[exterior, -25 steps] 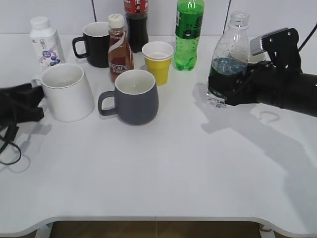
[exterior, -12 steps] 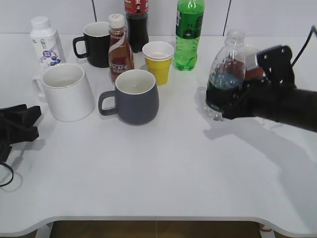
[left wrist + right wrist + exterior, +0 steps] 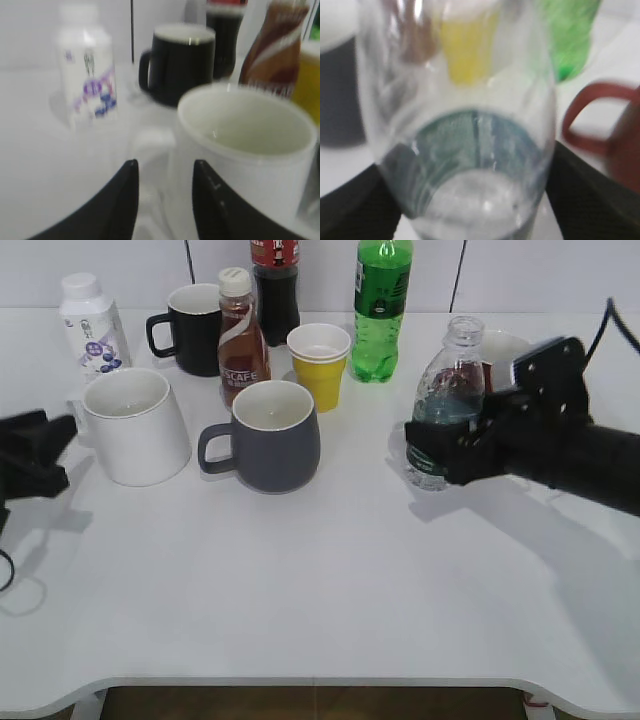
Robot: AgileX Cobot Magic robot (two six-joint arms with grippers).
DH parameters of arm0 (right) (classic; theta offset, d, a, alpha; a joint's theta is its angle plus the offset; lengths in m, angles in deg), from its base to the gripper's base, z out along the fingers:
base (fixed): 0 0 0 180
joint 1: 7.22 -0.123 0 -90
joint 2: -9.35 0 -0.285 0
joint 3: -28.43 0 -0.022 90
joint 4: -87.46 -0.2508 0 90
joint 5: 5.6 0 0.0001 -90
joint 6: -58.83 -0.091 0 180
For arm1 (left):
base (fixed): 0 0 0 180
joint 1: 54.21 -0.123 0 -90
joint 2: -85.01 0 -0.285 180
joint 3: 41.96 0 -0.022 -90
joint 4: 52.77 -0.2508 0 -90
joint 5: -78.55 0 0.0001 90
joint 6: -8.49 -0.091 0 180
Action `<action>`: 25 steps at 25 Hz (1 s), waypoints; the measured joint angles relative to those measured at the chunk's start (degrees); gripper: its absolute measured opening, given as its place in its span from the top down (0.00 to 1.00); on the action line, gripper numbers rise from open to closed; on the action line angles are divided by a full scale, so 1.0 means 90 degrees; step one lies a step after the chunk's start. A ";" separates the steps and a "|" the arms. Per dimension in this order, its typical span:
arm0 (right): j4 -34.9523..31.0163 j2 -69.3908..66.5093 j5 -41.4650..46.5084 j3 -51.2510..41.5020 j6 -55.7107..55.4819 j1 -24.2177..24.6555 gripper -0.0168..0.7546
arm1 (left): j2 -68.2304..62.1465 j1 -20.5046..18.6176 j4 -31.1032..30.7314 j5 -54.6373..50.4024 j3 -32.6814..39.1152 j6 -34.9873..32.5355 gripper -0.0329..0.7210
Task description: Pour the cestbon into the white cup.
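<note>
Exterior view: the clear ribbed plastic water bottle with a dark green label [image 3: 440, 405] stands upright and uncapped at about three o'clock on the white table [image 3: 320, 590]. The right claw [image 3: 440, 455] is open around its lower half, and the black arm reaches in from the right edge. The neck and shoulders are see-through, the green band wraps the middle, and the base looks set on the table, though I cannot tell for sure.

The large white ceramic mug widening toward its base [image 3: 135, 425] sits at about nine o'clock, mouth up, well apart from the bottle. The left claw [image 3: 45, 440] hovers just beside the mug's left side, fingers parted and holding nothing.

A grey mug [image 3: 270, 435] stands between white mug and bottle. Behind it are a yellow paper cup [image 3: 320, 365], a brown coffee bottle [image 3: 242, 335], a black mug [image 3: 192, 330], a dark cola bottle [image 3: 275, 285] and a tall bright green soda bottle [image 3: 380, 305]. A small white bottle with purple print [image 3: 92, 325] stands at ten o'clock.

Left wrist view: the two black fingers [image 3: 125, 205] are spread, with the white mug's handle side just ahead of them.

Right wrist view: blurred, the bottle fills the frame, black fingers [image 3: 585, 195] open on both flanks; a red handle [image 3: 592, 117] shows at three o'clock.
</note>
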 joint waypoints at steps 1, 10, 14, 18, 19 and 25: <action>-0.0083 0.0091 -0.0003 0.0000 0.0008 0.0000 0.17 | 0.0195 0.0000 0.0000 -0.0009 0.0000 0.0006 0.58; -0.0091 0.1980 0.1220 -0.0007 -0.0670 0.0000 0.15 | 0.2507 0.0111 -0.0038 -0.2996 -0.0367 0.0903 0.58; 0.1031 0.3287 0.2651 -0.0007 -0.2159 0.0000 0.15 | 0.3689 0.0715 -0.0035 -0.5002 -0.0927 0.1028 0.58; 0.3084 0.4548 0.4089 -0.0033 -0.4045 0.0000 0.20 | 0.4697 0.1584 0.0150 -0.6761 -0.1382 0.1034 0.58; 0.3659 0.4846 0.4307 -0.0090 -0.4625 0.0000 0.21 | 0.4967 0.1819 0.0251 -0.7230 -0.1470 0.1034 0.58; 0.7143 0.6855 0.5169 -0.0741 -0.7224 -0.0020 0.24 | 0.6781 0.2730 0.0215 -0.9418 -0.1689 0.1034 0.58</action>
